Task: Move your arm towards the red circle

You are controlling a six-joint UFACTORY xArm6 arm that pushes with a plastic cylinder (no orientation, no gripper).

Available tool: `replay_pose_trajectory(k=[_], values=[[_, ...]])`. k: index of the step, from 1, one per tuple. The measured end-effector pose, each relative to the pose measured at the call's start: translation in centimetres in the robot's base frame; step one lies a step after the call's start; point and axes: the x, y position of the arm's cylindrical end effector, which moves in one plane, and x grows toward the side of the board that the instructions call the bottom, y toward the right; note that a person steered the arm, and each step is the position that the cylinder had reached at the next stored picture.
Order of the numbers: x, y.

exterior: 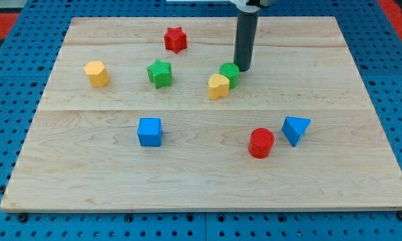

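Note:
The red circle (261, 142), a short red cylinder, stands on the wooden board (208, 181) at the lower right of centre. My tip (242, 69) is near the view's top centre, well above the red circle and a little to its left. It is just to the upper right of a green circle (230, 73), close to it or touching. A yellow heart-shaped block (218, 86) sits against the green circle's lower left. A blue triangle (295, 129) lies just right of the red circle.
A red star (175, 39) is at the top centre, a green star (159, 73) left of centre, a yellow hexagon-like block (96, 73) at the left, and a blue cube (149, 131) at the lower left. Blue pegboard (7, 100) surrounds the board.

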Motion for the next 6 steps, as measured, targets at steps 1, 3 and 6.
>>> replay_pose_trajectory(k=[1,3,6], values=[[2.1,6.8],[8.1,13.7],[17.1,12.4]])
